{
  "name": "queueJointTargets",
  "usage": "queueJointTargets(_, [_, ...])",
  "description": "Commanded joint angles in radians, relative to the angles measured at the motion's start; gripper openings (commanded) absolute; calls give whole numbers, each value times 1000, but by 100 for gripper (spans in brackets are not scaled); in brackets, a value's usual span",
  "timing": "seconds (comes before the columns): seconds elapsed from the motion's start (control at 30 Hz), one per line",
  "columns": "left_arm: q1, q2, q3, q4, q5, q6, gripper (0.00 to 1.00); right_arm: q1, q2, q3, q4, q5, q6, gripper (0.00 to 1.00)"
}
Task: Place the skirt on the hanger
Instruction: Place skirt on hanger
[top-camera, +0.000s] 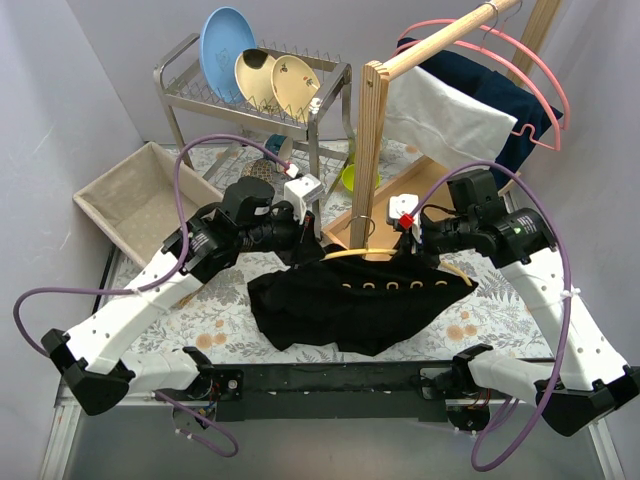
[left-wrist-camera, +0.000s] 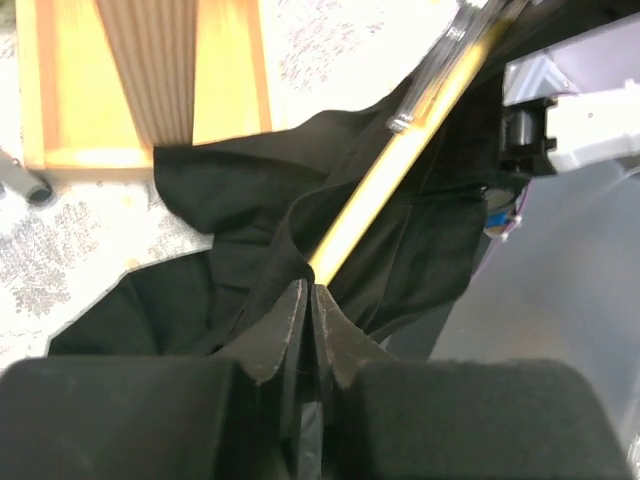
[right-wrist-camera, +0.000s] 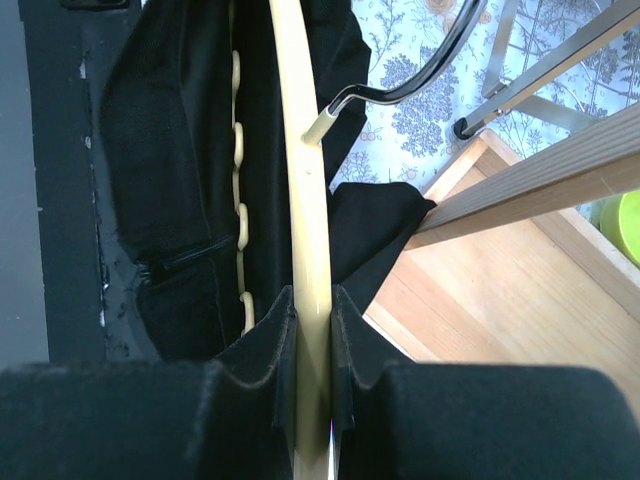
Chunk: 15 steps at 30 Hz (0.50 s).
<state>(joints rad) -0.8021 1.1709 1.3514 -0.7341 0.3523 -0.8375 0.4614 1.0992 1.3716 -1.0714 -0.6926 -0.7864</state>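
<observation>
A black skirt (top-camera: 350, 300) hangs from a pale yellow hanger (top-camera: 350, 254) held above the floral table between my two arms. My left gripper (top-camera: 300, 245) is shut on the skirt's waist edge (left-wrist-camera: 250, 200) at the hanger's left end; the yellow bar (left-wrist-camera: 400, 170) runs up and away from its fingertips (left-wrist-camera: 292, 300). My right gripper (top-camera: 415, 240) is shut on the hanger bar (right-wrist-camera: 300, 150) just right of its hook. The skirt (right-wrist-camera: 180, 150) drapes in front of and below the bar, and the hanger's metal hook (right-wrist-camera: 420, 75) curves away above.
A wooden clothes rack (top-camera: 375, 150) with a base board (top-camera: 400, 200) stands just behind the hanger, bearing white and navy cloths and a pink hanger (top-camera: 530, 90). A dish rack (top-camera: 250, 90) with plates is at back left, a beige bin (top-camera: 130, 195) at left.
</observation>
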Motion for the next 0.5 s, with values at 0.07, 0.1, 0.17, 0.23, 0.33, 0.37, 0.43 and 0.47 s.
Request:
queueJointTargets(0.07, [-2,-36,72,-60,-163,-28,0,8,-44,-35,59,50,9,1])
queueJointTargets(0.1, [-3,-54,72,-57,-196,-41,0,6,-58,-60,71,65,1,1])
queueJointTargets(0.17, [-2,-109,83,-65,-278,-55,0,6,-73,-88,79,102,-4,1])
queueJointTargets(0.23, [0,-131,101,-114,-323,-66,0,5,-85,-109,79,113,-10,1])
queueJointTargets(0.33, [3,-142,111,-180,-410,-77,0,5,-99,-115,82,122,-8,1])
queueJointTargets(0.37, [3,-149,88,-191,-430,-78,0,3,-101,-114,85,125,-5,1])
queueJointTargets(0.43, [6,-163,55,-198,-449,-81,0,2,-108,-100,87,123,1,1])
queueJointTargets(0.47, [9,-168,34,-206,-479,-84,0,0,-108,-94,84,122,6,1])
